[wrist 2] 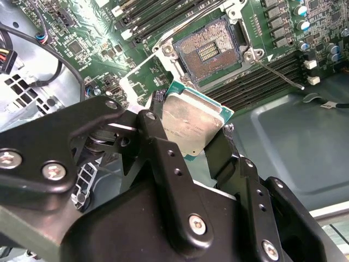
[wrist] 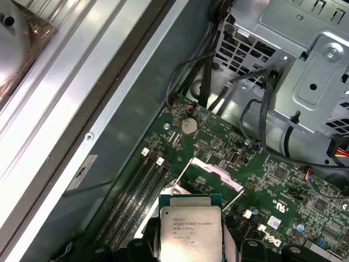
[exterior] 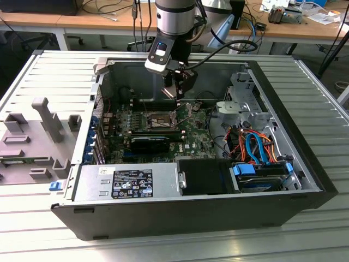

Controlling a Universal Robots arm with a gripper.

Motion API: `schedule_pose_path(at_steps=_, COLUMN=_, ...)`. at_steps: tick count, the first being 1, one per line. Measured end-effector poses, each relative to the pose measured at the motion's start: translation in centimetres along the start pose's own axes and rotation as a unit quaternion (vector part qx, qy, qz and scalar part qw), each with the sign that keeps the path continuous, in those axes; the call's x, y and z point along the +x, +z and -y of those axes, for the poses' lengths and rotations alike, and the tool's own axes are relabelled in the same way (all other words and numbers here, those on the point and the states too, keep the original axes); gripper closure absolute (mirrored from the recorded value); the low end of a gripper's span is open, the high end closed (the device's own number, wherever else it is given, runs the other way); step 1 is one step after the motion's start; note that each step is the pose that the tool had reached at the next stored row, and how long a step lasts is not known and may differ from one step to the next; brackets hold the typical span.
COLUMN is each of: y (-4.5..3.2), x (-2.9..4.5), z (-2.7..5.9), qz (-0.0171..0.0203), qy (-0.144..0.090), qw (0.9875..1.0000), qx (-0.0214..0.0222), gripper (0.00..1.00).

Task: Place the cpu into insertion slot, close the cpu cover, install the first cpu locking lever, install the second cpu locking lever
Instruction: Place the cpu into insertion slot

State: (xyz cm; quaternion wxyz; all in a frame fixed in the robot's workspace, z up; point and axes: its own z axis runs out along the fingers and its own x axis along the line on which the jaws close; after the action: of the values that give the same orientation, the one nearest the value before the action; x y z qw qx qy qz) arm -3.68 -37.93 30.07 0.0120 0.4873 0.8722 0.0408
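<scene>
the exterior view looks down from above and a little way off into the open black metal computer case (exterior: 191, 215), taking in all of it. both wrist views hang close over the green circuit board (wrist: 283, 180) inside, tilted downward from different sides, and share the square silvery-topped cpu (wrist 2: 191, 123) (wrist: 188, 232) and the board around it.

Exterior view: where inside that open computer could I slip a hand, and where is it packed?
Freest: the black panel between the labelled power supply and the blue drive caddy. Crowded: the orange and blue cables by the drive cage, and the motherboard under the gripper holding the cpu.
</scene>
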Motion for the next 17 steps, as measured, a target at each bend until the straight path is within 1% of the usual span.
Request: schedule_pose_path(at_steps=17, y=0.09, x=0.00, z=0.01, qz=0.0018, qy=0.022, qw=0.9997, qx=-0.0004, gripper=0.45)
